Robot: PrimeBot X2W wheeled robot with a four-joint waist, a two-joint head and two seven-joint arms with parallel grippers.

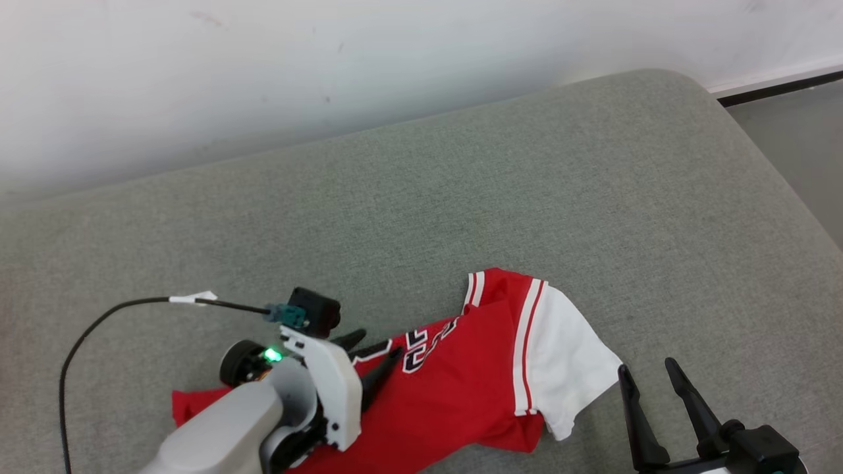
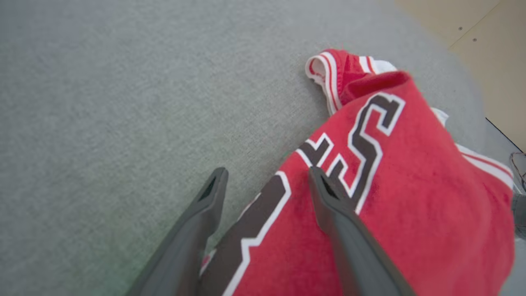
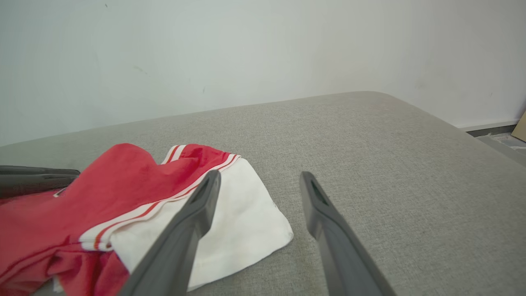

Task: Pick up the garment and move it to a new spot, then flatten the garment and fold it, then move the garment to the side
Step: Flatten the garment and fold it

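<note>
Tagger: Left gripper (image 2: 268, 174) sits closest in its wrist view. Fingers are apart, straddling the edge of the garment (image 2: 411, 197), one over red cloth and one over bare cushion (image 2: 102, 102). Nothing is clamped.

Checker: Scene, big to small?

Tagger: White wall (image 1: 263, 66) behind, grey cushion under everything. The garment is a red jersey, bunched on the near side of the cushion, close to the robot and right under the left gripper. White sleeve (image 1: 566, 355) with red stripes sticks out toward the robot's right. Right gripper (image 1: 647, 368) hangs just beside that sleeve, fingers spread and empty. It looks clear of the cloth.

Checker: Step?

Tagger: My call: the garment is down on its spot and flattening is in hand, not yet done. Body is doubled over, hem rumpled.

Checker: Next move?

Tagger: Probably needs both grippers on opposite edges, left on the body edge, right on the sleeve or hem, then a pull apart to spread it. It's thin cloth on a soft cushion, so pinch low and shallow.

Checker: Text?

Tagger: Lettering (image 2: 361, 139) is black block characters with a white outline. It's folded over, so only fragments show and I can't read a word. No brand label is legible.
</note>
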